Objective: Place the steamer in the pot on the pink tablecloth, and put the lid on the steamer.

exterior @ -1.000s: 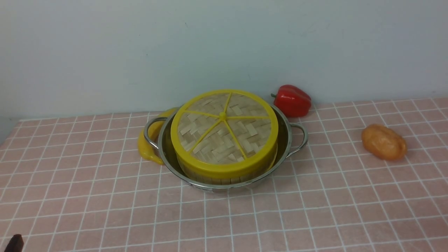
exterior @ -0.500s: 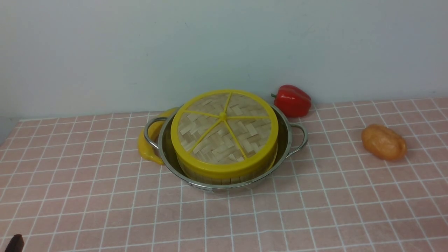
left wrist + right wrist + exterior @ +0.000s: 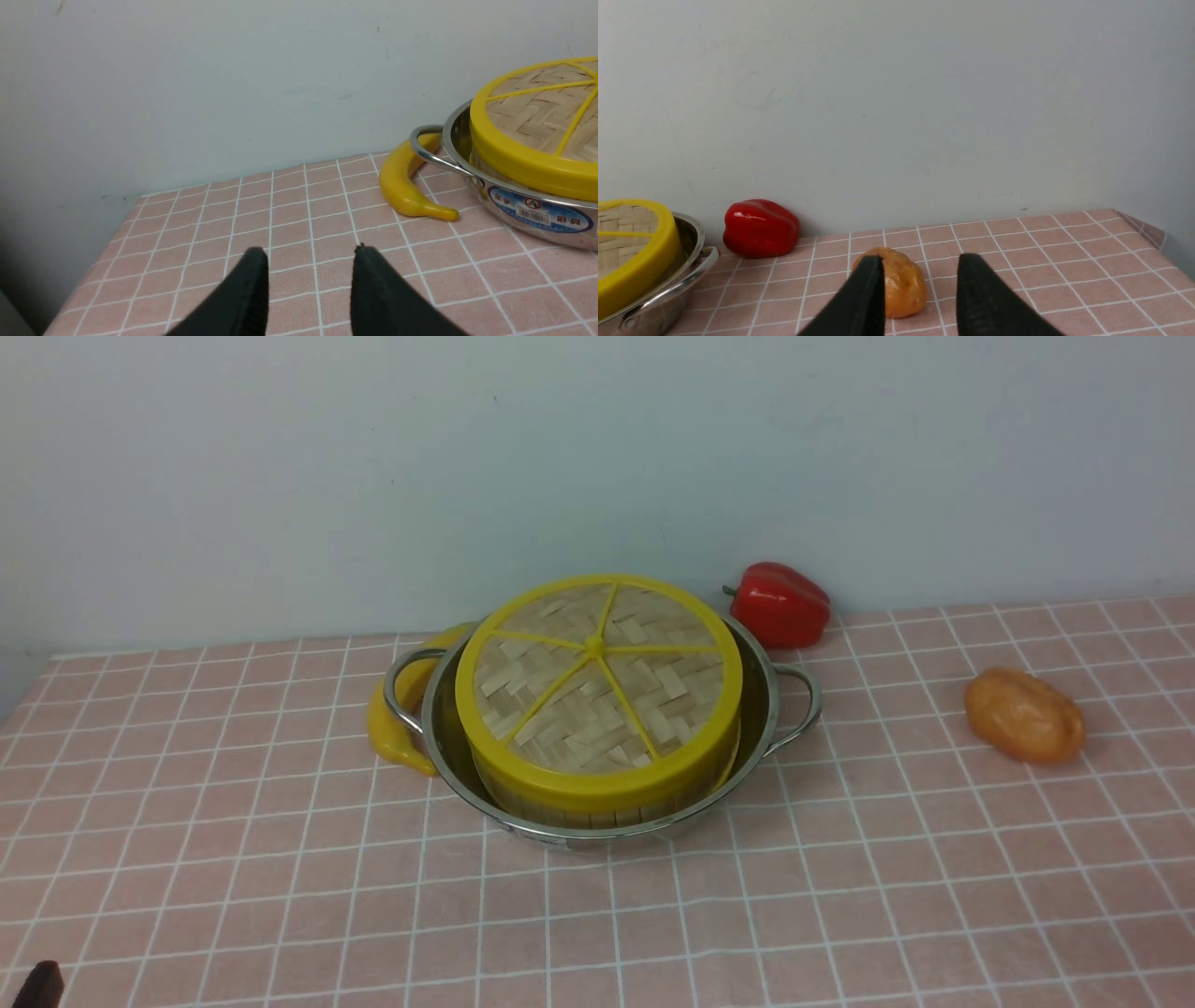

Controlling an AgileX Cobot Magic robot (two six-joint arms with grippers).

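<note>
Steamer [image 3: 597, 803] is seated in the pot [image 3: 766, 709] near the back edge of the pink tablecloth [image 3: 840, 896], with the lid [image 3: 597, 691] set flush on top. Both steps are judged done, so only a clear retreat is called for. The left gripper [image 3: 310, 261] and right gripper [image 3: 920, 268] are spread and empty, apart from everything. A banana [image 3: 402, 186] touches the pot's left handle; a red pepper [image 3: 780, 604] and a bread roll [image 3: 1024, 716] lie toward the right edge, obstructing nothing.
</note>
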